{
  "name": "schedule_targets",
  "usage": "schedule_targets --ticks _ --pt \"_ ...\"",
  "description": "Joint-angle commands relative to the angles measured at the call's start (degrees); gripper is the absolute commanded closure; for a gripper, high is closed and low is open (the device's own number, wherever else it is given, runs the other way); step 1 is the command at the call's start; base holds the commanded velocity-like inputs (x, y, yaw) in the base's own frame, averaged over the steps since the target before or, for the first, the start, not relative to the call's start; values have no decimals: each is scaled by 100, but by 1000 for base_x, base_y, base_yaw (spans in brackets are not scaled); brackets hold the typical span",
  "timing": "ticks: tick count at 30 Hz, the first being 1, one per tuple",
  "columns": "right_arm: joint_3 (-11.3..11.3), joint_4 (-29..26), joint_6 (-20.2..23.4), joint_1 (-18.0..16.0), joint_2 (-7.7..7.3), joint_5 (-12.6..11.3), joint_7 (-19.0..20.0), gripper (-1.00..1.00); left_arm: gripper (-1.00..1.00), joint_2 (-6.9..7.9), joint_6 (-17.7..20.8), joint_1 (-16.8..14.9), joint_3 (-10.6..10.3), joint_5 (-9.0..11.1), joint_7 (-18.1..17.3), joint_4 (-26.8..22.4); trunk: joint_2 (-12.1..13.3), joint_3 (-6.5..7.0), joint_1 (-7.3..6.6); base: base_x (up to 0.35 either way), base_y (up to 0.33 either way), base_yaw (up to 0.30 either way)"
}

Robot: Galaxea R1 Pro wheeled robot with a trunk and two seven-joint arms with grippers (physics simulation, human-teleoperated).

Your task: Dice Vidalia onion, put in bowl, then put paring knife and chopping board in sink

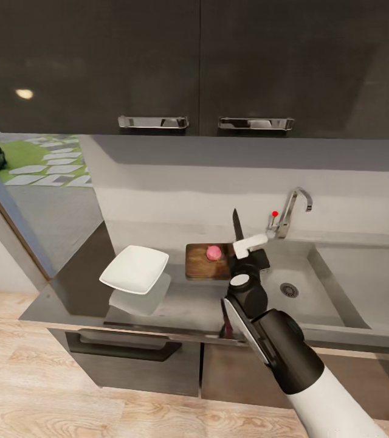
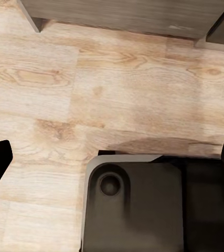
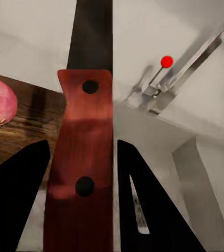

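Right arm [image 1: 261,316] reaches over countertop [image 1: 182,304], jaws clamping upright paring knife [image 1: 237,226] beside onion [image 1: 213,252]; left jaws unclear

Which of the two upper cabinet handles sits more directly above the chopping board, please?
The right-hand handle; the chopping board with the onion lies roughly below it, whereas the left-hand handle hangs nearer above the white bowl.

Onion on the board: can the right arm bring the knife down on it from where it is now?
Probably yes. The right gripper holds the paring knife blade-up just beside the chopping board, and the onion lies uncovered there with nothing between them. The blade must tip down first.
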Motion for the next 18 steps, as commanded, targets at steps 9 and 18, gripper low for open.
schedule_targets --ticks 9,18 --pt "19 8 234 -466 -8 1446 1287 100 -100 3 -9 2 -16 36 21 -5 -11 -11 4 0 0 0" --pt "23 23 226 -507 -86 5309 5062 100 -100 0 -9 2 -14 36 15 -8 -11 -11 4 0 0 0"
